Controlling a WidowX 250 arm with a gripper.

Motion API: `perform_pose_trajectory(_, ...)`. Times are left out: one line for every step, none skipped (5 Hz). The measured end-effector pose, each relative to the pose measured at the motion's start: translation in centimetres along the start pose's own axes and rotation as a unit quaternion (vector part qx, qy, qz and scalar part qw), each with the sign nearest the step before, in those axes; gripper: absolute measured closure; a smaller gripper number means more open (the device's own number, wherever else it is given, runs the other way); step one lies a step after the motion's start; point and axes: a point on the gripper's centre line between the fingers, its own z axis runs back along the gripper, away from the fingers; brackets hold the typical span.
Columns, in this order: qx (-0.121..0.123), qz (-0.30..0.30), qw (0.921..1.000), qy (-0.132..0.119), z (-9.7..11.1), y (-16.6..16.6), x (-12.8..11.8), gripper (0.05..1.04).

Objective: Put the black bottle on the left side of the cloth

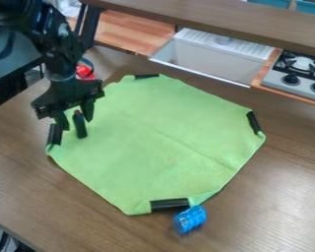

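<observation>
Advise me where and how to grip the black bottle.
Best grip the black bottle by its upper body, just below the reddish tip, coming from straight above: it is slim and stands upright on the cloth, so pinching opposite sides should hold it.

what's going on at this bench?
A robot arm has its gripper down at the cloth's left side, fingers open, at the small black bottle. The bottle looks upright on the green cloth, near its left corner, so it's about where the task wants it. Blue can-like object sits by the cloth's near edge.
</observation>
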Motion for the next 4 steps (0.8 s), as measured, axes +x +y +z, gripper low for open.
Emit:
perform_pose_trajectory(-0.008,0.007,0.9997,0.024,0.4,-0.1,0.2,0.119)
perform_pose_trajectory(-0.028,0.017,0.9987,0.040,1.9,0.0,1.3,0.082)
perform_pose_trajectory(-0.057,0.029,0.9968,0.048,4.2,-0.2,2.9,0.083)
perform_pose_trajectory(-0.081,0.024,0.9960,0.031,8.3,0.2,4.9,0.083)
